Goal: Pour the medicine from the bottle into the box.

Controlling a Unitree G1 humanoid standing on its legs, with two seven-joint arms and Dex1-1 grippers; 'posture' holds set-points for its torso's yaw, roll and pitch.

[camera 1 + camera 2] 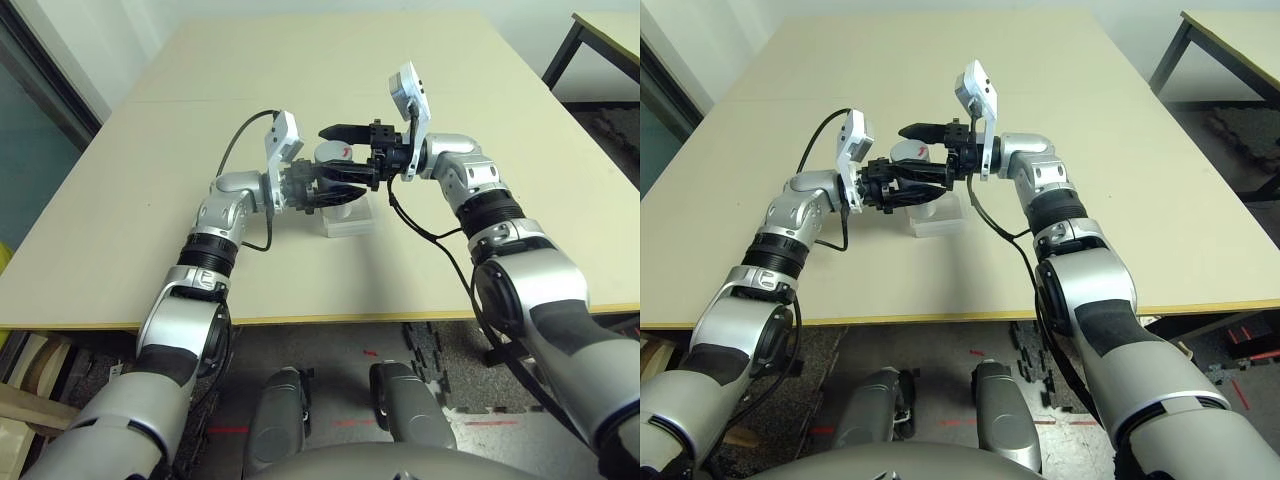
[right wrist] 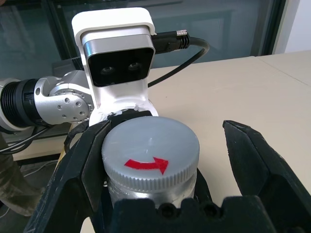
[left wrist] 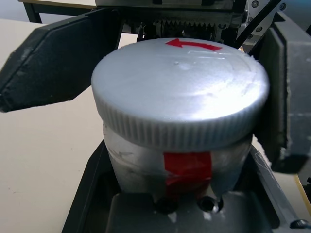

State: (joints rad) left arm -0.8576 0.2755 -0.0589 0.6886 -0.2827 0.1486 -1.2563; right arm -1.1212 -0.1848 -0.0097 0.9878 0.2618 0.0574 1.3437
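Right wrist view: left fingers (image 1: 338, 197) clamped on bottle (image 2: 148, 192); right fingers (image 2: 265, 165) apart, around cap (image 2: 153, 145).

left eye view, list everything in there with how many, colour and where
bottle: one, silver-grey with a red stripe, upright between the left gripper's fingers
cap: one, grey with a red arrow, on the bottle
box: one, clear, on the table just nearer the robot than the bottle
table: one, cream, under both arms
second table: one, cream top, dark legs, far right
cables: several, black, along both arms
arms: two, silver and black, reaching in from left and right
left gripper: one, black, shut on the bottle
right gripper: one, black, open around the cap
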